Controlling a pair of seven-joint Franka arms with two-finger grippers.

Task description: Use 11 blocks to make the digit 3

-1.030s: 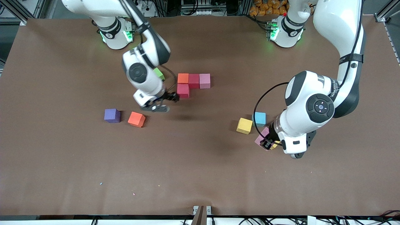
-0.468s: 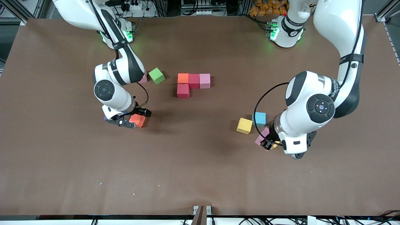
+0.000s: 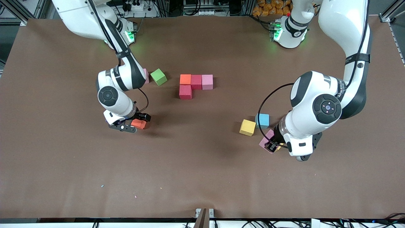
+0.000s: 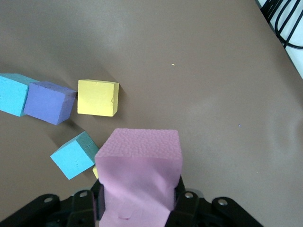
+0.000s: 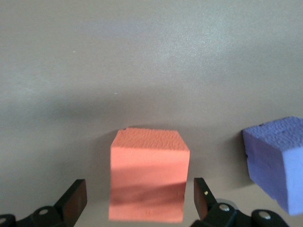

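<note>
1. The right gripper (image 3: 136,124) is straddling a loose orange foam cube (image 5: 148,172) at the right arm's end of the brown table (image 3: 202,177), its jaws standing wide apart, one on each side and neither touching. Risk: closing off-centre is likely to twist the cube rather than seat it squarely.
2. A purple foam cube (image 5: 277,161) is lying just beside the orange one. Risk: a low sideways move could be nudging it.
3. The left gripper (image 3: 271,146) is clamped on a pink foam cube (image 4: 140,179) at the left arm's end of the table, over a cyan foam cube (image 3: 262,120) and a yellow foam cube (image 3: 247,127). Risk: soft foam is compressing under the fingers and may rotate during carrying.
4. The started figure, an orange, crimson and pink row (image 3: 196,81) with a second crimson cube (image 3: 185,92) touching it on the near side, is sitting mid-table. Risk: a careless placement beside it could be shoving the set cubes out of line.
5. A green foam cube (image 3: 158,77) is lying near the figure; it is a loose block the digit can be built from.
</note>
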